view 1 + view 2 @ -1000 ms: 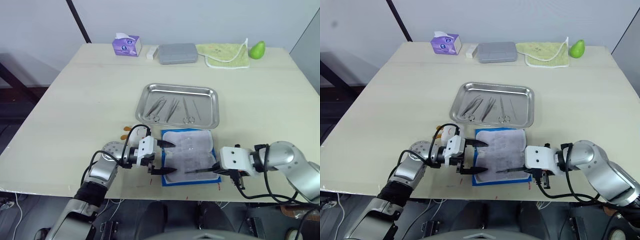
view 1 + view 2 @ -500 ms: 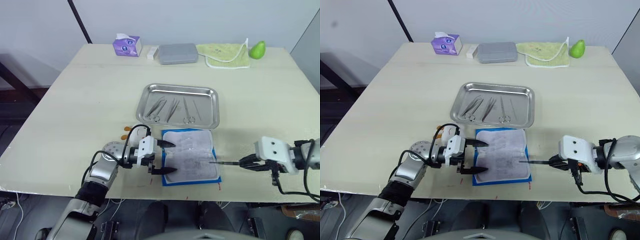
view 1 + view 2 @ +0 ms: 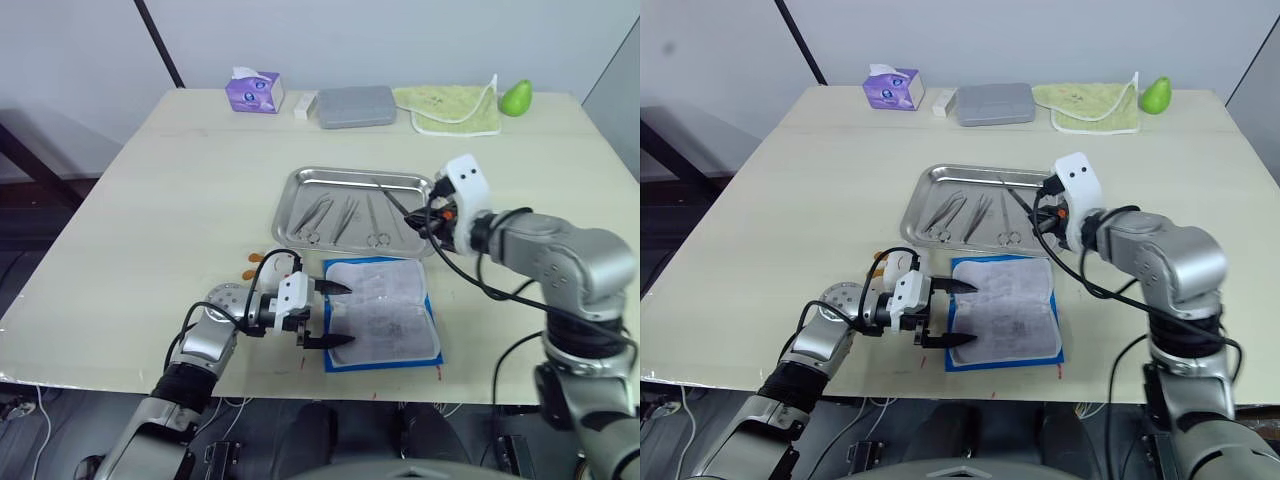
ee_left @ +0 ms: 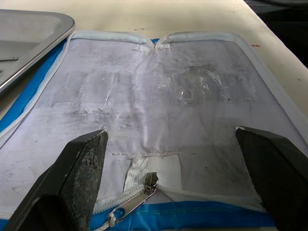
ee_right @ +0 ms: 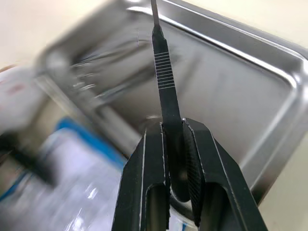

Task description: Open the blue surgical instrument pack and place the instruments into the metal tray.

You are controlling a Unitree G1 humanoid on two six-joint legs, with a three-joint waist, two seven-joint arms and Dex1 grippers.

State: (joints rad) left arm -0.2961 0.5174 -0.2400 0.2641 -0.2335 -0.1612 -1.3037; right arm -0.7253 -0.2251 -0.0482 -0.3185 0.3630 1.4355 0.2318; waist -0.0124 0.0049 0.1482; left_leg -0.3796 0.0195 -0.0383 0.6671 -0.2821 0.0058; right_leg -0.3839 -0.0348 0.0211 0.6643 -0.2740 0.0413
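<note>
Bench (image 3: 150, 210): light wood top, carries everything.

Right arm bent at the elbow, forearm reaching in over the right end of the metal tray (image 3: 428, 243). Right gripper (image 5: 174, 129) pinched narrow on a slim dark scalpel handle (image 5: 163, 82) with a ribbed grip; the handle points out over the tray interior, above the floor of the tray.

Left arm low along the near bench edge, forearm pointing right. Left gripper (image 3: 331, 314) spread wide, one finger on each side of the middle of the left edge of the blue surgical instrument pack (image 3: 381, 314), pads (image 4: 84, 163) just above the sheet; holding nothing.

Pack lies open and flat just in front of the tray, near edge close to the bench edge. Whitish inner sheet faces up, blue border around it, zipper pull (image 4: 150, 182) at the edge between the left fingers. Pockets look flat.

Tray holds the instruments (image 3: 345, 216): several slender tools lying lengthwise across the floor, scissors-type ring handles toward the near rim.

Far edge: purple tissue box (image 3: 252, 91), matte grey case (image 3: 356, 106), green cloth (image 3: 447, 108), green pear (image 3: 514, 99).
</note>
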